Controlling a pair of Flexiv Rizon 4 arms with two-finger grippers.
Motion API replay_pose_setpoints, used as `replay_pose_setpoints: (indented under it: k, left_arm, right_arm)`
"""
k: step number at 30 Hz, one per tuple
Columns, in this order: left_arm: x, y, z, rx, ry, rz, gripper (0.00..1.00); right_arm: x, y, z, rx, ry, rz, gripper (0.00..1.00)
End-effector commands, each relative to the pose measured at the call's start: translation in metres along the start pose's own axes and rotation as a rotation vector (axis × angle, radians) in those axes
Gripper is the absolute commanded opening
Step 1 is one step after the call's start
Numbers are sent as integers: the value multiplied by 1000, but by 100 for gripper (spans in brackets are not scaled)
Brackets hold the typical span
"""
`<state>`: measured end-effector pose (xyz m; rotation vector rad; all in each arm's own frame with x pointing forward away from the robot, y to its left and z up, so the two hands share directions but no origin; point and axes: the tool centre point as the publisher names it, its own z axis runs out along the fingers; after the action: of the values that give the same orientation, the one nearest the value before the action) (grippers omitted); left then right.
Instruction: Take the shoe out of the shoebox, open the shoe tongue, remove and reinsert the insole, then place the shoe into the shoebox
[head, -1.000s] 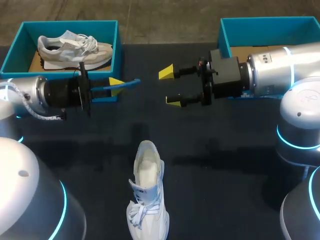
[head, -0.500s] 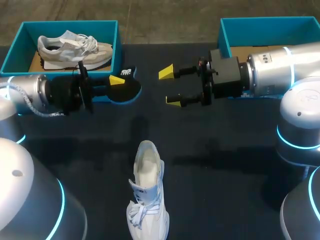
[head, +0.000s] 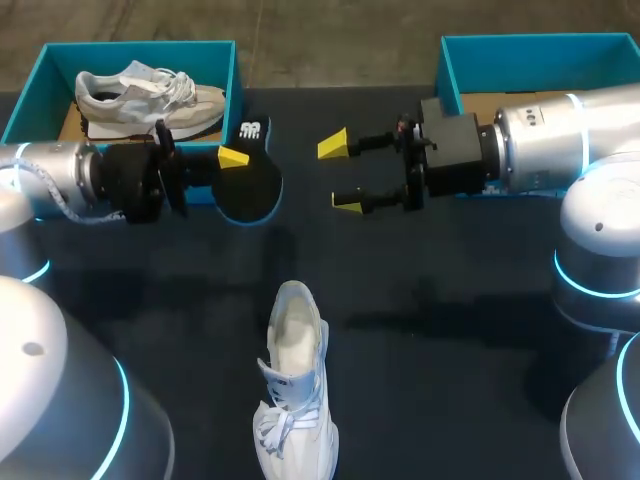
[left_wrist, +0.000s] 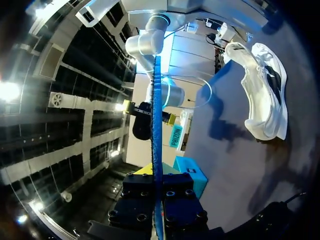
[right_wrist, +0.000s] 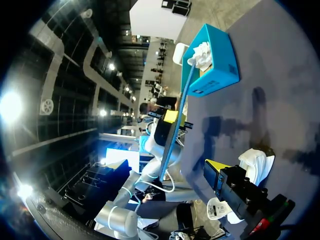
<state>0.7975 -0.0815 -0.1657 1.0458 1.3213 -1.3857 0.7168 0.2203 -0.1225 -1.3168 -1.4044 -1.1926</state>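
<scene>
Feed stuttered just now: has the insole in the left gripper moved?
Yes. The insole in the left gripper has rolled from edge-on to black face up, spreading from the left shoebox toward the white shoe.

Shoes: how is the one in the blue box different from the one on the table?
The grey sneaker sits in the teal shoebox and shows its side. The white sneaker stands on the black table and shows its open top. The grey sneaker has a white sole, while the white sneaker is white all over. Both are lace-up sneakers.
</scene>
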Motion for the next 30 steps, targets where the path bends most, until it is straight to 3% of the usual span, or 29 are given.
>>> replay_pose_setpoints:
  k: [1, 26, 30]
  left_arm:
    - [-7, -8, 1, -9, 19, 46, 0]
    - [-7, -9, 3, -4, 36, 115, 0]
    - [0, -10, 8, -8, 21, 122, 0]
  right_arm:
    - [-1, 0, 2, -3, 2, -1, 100]
    - [-1, 0, 2, -3, 2, -1, 100]
    - [-1, 0, 2, -3, 2, -1, 100]
